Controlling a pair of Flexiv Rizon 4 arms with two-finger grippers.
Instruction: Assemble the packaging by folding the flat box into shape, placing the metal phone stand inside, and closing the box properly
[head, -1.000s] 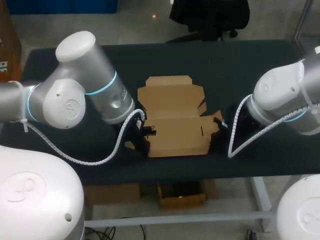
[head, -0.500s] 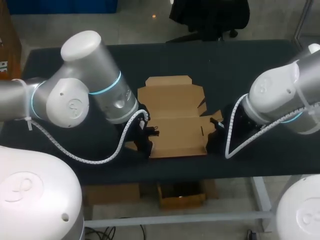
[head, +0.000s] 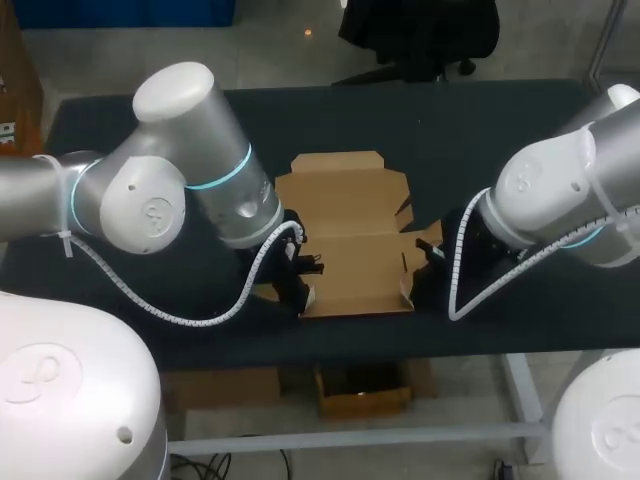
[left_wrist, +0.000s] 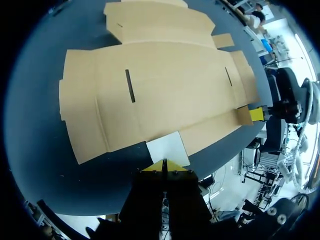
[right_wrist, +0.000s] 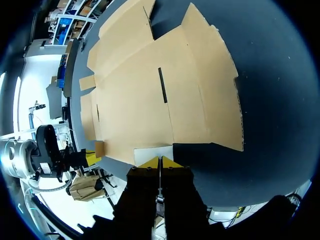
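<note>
The left gripper (left_wrist: 164, 166) has its yellow tips pressed together on the left flap (left_wrist: 167, 147). The right gripper (right_wrist: 160, 162) is likewise shut and pushing against the right flap (right_wrist: 152, 152). Both flaps sit on the near edge of the box (head: 345, 225), which lies flat on the table (head: 480, 130). Raise both flaps evenly so the cardboard creases along its scored line without tearing.

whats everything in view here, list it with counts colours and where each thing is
cardboard box: one, brown, flat and unfolded, middle of the table
small flaps: two, pale, on the box's near edge, one just ahead of each gripper
table: one, dark, under the box
arms: two, silver-white, coming in from left and right
left gripper: one, black with yellow tips, shut, at the box's near left corner
right gripper: one, same colours, shut, at the near right corner
</note>
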